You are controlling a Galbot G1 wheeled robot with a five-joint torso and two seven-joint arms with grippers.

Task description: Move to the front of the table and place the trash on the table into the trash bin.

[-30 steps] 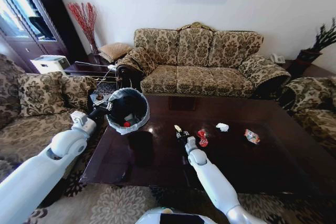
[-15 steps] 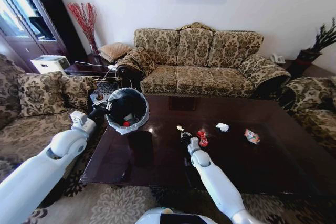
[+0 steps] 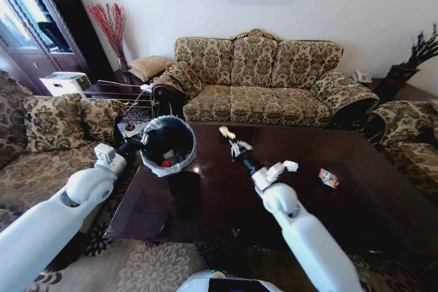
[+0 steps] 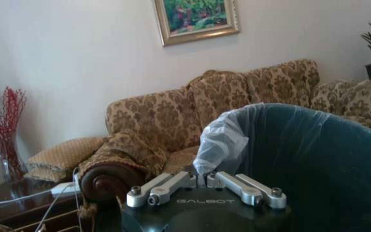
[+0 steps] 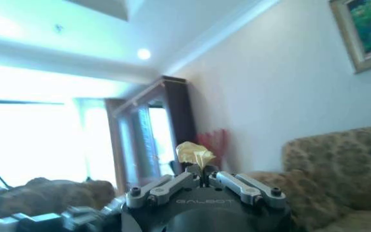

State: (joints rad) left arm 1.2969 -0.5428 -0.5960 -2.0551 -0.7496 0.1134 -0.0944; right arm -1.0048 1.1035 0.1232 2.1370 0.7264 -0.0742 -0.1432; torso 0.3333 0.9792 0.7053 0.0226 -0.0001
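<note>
My left gripper [image 3: 143,139] is shut on the rim of the trash bin [image 3: 179,160], holding it tilted over the left end of the table [image 3: 205,200]. The left wrist view shows the fingers [image 4: 172,182] pinching the bag at the trash bin's [image 4: 314,159] rim. Raised above the table, just right of the bin, my right gripper [image 3: 232,141] is shut on a small yellowish scrap [image 3: 224,131]. That scrap [image 5: 194,153] sticks up between the fingers of the right gripper [image 5: 204,180]. A white paper wad [image 3: 291,165] and a multicoloured wrapper [image 3: 328,178] lie on the table's right half. Something red [image 3: 165,163] lies in the bin.
A patterned sofa [image 3: 263,80] stands behind the table, with armchairs at the left [image 3: 48,135] and right [image 3: 410,135]. A side table with a vase of red twigs [image 3: 109,29] fills the back left corner. Patterned carpet lies before the table's front edge.
My right gripper has risen off the table with the yellowish scrap and swung back and left towards the bin. The left arm and the bin have stayed put.
</note>
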